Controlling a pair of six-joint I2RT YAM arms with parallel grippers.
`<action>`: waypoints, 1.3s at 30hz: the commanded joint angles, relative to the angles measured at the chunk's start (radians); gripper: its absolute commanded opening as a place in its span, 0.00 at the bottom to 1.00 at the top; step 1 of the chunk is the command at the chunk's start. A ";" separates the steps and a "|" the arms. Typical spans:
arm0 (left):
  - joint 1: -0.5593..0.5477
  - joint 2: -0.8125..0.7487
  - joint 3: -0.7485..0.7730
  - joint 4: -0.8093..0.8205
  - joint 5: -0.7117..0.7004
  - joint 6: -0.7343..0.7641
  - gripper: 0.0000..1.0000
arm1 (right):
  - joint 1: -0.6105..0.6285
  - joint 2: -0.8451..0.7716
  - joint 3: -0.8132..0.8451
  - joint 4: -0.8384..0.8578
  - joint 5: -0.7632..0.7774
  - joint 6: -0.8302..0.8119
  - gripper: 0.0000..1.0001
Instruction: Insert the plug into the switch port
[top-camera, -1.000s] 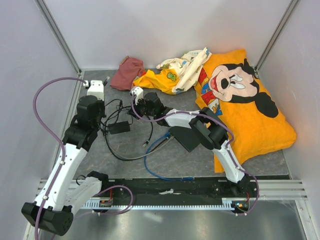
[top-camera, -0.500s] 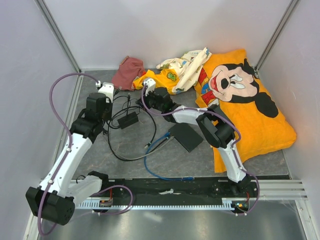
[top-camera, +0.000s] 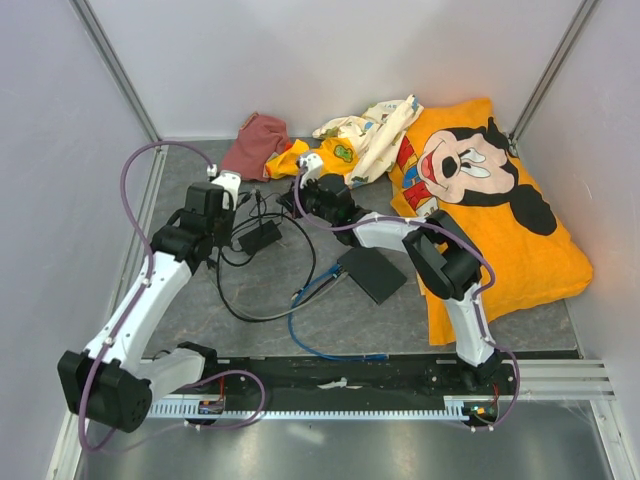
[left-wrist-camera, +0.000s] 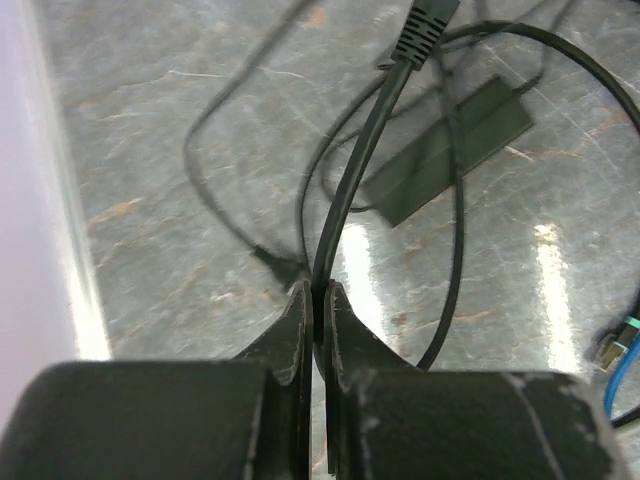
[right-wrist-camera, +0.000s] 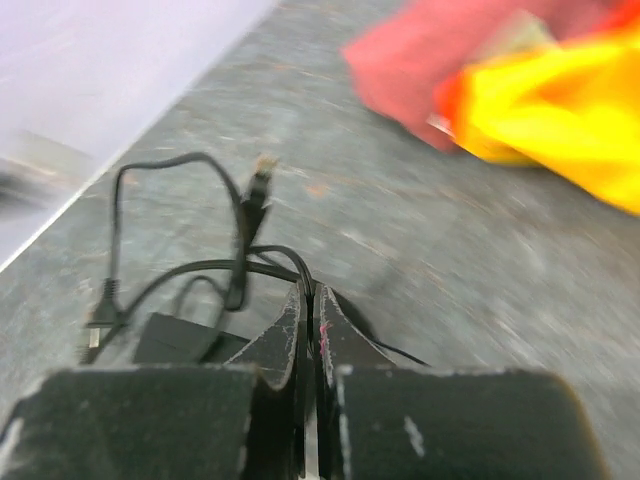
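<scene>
The plug (top-camera: 296, 292) ends the thin blue cable (top-camera: 330, 352) and lies on the grey mat just left of the flat black switch (top-camera: 372, 274); no gripper touches it. Its cable also shows at the right edge of the left wrist view. The switch's ports do not show. My left gripper (left-wrist-camera: 318, 290) is shut on a thick black cable (left-wrist-camera: 350, 190) at the far left of the mat, above a black adapter (top-camera: 258, 238). Beside it, my right gripper (right-wrist-camera: 310, 295) is shut on a thin black cable (right-wrist-camera: 200, 268).
Black cables (top-camera: 250, 300) loop across the mat's left half. A red cloth (top-camera: 255, 145), a yellow printed cloth (top-camera: 345, 150) and a large orange pillow (top-camera: 500, 220) fill the back and right. Walls close in on three sides.
Both arms have moved to the right, dragging the black cables and adapter with them. The right gripper has closed on the thin black cable. The blue cable has stayed put.
</scene>
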 joint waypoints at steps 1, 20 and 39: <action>-0.002 -0.136 0.063 -0.025 -0.144 -0.022 0.02 | -0.119 -0.050 -0.074 0.069 0.094 0.133 0.00; 0.001 -0.290 0.103 0.055 0.027 -0.009 0.03 | -0.153 -0.121 -0.123 -0.167 -0.091 0.064 0.55; -0.066 -0.201 -0.066 0.104 0.740 -0.148 0.02 | -0.162 -0.841 -0.543 -0.305 -0.131 -0.037 0.91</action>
